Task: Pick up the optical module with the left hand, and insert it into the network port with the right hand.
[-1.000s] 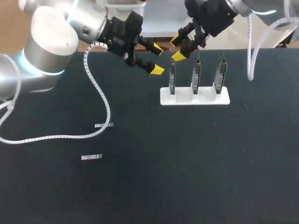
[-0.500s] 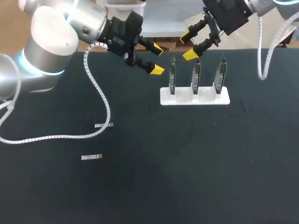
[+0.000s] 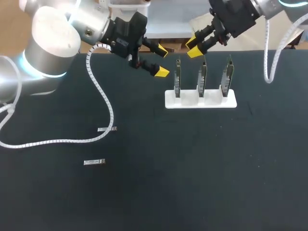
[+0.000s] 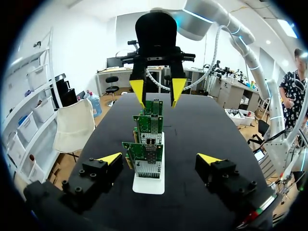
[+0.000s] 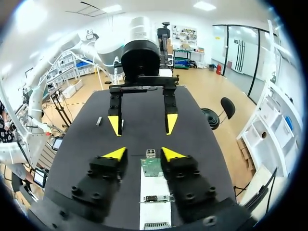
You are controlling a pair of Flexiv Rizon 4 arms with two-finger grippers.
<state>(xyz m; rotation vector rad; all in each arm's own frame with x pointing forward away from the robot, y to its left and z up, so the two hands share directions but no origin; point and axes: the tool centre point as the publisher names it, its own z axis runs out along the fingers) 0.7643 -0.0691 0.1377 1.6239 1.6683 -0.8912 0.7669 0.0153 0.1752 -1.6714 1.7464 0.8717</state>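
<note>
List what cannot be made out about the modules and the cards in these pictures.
Optical modules: head view, too small to tell their ends.
Cards: head view, edge-on, faces unseen.
Rear cards: left wrist view, mostly hidden behind the front card.

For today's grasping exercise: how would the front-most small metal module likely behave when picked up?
The module looks like a slim metal bar, so it is probably stiff and light. Lying flat on the dark table, it may slide rather than roll.

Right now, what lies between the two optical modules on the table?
In the head view, the white coiled cable crosses between the far module and the near module.
</note>
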